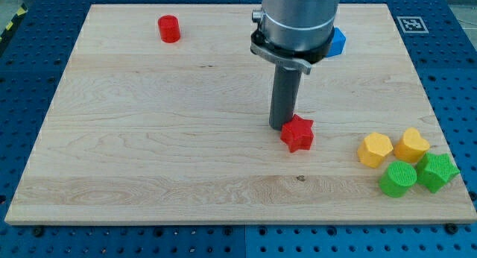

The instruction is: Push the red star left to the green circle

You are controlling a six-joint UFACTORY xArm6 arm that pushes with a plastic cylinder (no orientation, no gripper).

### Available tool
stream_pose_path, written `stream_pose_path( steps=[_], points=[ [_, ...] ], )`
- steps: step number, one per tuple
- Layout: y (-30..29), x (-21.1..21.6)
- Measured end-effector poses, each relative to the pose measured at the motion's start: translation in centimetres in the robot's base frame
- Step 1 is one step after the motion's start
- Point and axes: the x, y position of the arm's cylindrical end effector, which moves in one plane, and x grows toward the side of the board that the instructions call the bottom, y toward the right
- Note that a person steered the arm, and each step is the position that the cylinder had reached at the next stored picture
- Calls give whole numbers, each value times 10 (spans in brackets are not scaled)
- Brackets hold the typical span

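Observation:
The red star (297, 133) lies on the wooden board, right of the middle. The green circle (398, 178) sits near the view's bottom right, to the right of the star, not left of it. My tip (281, 127) rests on the board, touching the star's upper left side. The rod rises from there to the arm's grey body at the view's top.
A green star (437, 171) sits right of the green circle. A yellow hexagon (374, 149) and a yellow heart-like block (411, 145) lie just above them. A red cylinder (169, 28) stands at the top left. A blue block (337, 42) shows partly behind the arm.

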Motion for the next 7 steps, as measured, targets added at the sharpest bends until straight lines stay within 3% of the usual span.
stream_pose_path(
  steps=[2,4,7],
  points=[
    [13,25],
    [33,8],
    [49,47]
  ],
)
